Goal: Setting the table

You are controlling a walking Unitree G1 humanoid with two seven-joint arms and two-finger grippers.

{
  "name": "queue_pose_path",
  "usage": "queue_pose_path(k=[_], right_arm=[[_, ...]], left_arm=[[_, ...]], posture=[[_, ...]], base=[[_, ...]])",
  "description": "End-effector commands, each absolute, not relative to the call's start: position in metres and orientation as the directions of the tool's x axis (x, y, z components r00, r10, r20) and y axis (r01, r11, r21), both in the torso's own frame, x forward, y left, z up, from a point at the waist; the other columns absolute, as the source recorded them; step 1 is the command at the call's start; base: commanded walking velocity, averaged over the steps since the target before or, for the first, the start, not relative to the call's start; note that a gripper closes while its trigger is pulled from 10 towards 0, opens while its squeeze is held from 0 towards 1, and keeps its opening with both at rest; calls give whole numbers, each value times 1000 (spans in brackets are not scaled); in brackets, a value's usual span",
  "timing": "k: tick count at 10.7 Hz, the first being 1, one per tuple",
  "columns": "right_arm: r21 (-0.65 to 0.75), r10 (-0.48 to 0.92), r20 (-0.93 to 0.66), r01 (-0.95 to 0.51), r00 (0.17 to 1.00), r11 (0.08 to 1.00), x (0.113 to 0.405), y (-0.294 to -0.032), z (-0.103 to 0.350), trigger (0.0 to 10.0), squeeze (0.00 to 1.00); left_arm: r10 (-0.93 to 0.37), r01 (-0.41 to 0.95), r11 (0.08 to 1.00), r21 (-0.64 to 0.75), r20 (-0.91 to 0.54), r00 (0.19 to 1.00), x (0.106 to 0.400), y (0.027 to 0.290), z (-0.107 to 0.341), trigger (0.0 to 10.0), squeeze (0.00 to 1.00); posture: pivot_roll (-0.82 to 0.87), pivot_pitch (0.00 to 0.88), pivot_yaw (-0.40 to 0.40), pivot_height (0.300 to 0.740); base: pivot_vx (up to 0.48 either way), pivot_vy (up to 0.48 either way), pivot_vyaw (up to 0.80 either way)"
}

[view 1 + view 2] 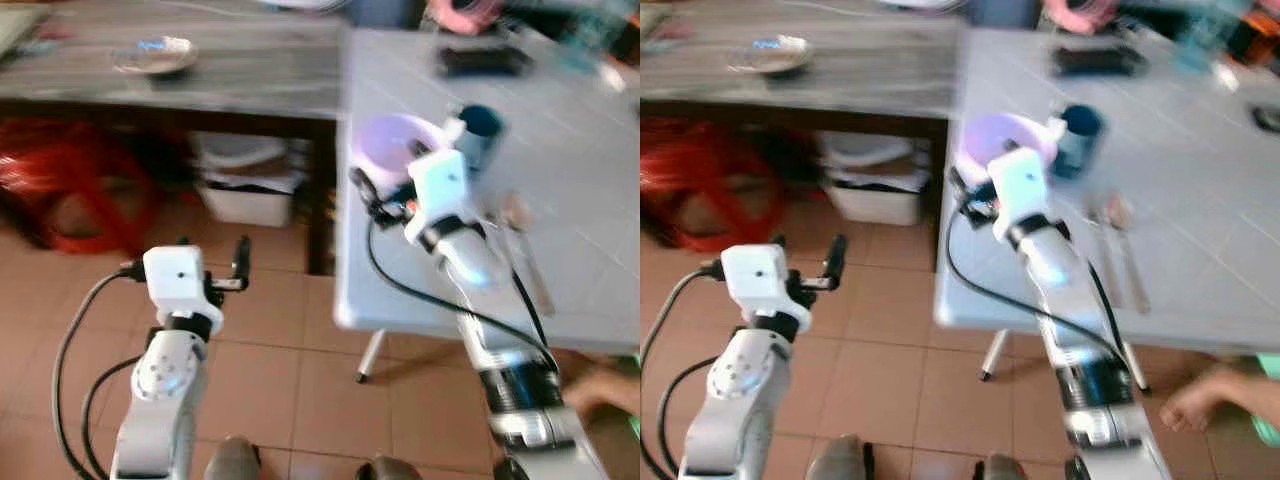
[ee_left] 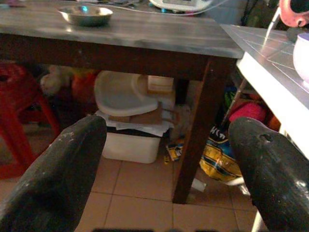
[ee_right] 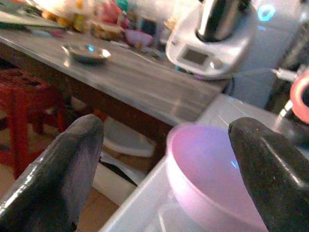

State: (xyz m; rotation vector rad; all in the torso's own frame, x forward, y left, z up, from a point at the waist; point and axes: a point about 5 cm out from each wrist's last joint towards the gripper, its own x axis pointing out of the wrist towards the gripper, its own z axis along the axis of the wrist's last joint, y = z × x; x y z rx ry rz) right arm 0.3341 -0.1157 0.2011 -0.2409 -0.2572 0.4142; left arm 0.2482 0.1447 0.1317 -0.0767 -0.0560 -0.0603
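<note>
The right gripper (image 3: 164, 145), fingers spread apart and empty, is lining up on the pink bowl (image 1: 392, 140) near the left edge of the white table (image 1: 580, 200), seemingly to grasp its rim next, while the open left gripper (image 1: 212, 262) is idling at lower left.

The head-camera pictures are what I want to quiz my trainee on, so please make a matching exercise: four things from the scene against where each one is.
Things:
1. pink bowl
2. metal dish
3. blue cup
4. white bin

Places:
A. on the dark wooden table
B. on the floor under the wooden table
C. near the white table's left edge, just ahead of the right gripper
D. right beside the bowl, on its right

Pairs: 1-C, 2-A, 3-D, 4-B
</note>
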Motion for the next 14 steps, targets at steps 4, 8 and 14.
queue_pose_path(k=[4,8,14], right_arm=[[-329,472,143,-407,870,852,356,-125,209,10000,1000],[-428,512,40,-449,858,785,380,-124,215,10000,0],[-528,485,37,-395,874,752,399,-127,237,10000,0]], left_arm=[[-65,67,996,-63,33,997,239,145,131,10000,0],[-84,84,995,-55,-4,996,231,147,130,10000,0],[-97,95,994,-46,-46,994,223,149,129,10000,0]], posture=[[50,217,14,740],[65,263,35,740],[84,299,58,740]], base=[[0,0,0],[0,0,0],[0,0,0]])
